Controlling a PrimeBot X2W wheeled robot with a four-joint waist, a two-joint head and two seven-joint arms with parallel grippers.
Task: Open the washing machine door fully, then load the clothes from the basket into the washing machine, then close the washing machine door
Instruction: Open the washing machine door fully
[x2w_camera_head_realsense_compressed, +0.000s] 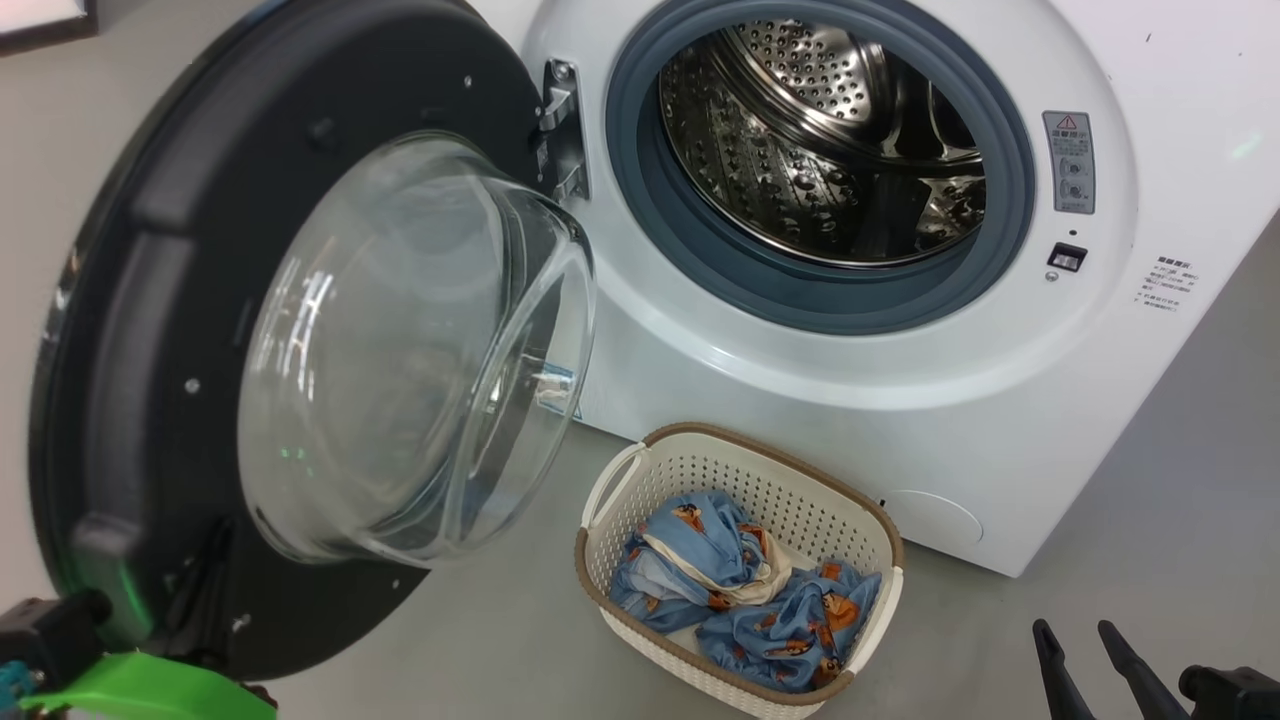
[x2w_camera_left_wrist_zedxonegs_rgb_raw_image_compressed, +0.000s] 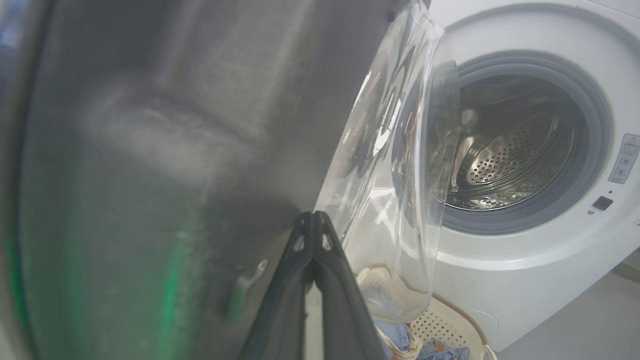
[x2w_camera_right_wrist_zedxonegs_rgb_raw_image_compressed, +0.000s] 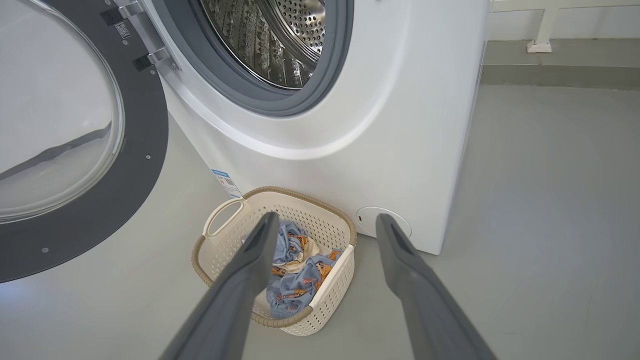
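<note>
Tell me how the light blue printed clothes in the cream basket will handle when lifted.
The crumpled light blue printed fabric clothes look floppy: they would likely drape and trail. Piled together in the cream perforated plastic basket, one may drag another.

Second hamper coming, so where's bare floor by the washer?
Bare grey floor spreads right of the big white front-loading washing machine and the cream perforated basket. Crowded: between that basket and the open glossy black door.

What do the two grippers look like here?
Left gripper: two black tapering fingers, each with a small hole near the tip, and a bright green plastic piece at its wrist. Right gripper: two long, smooth dark-grey fingers narrowing to blunt tips.
</note>
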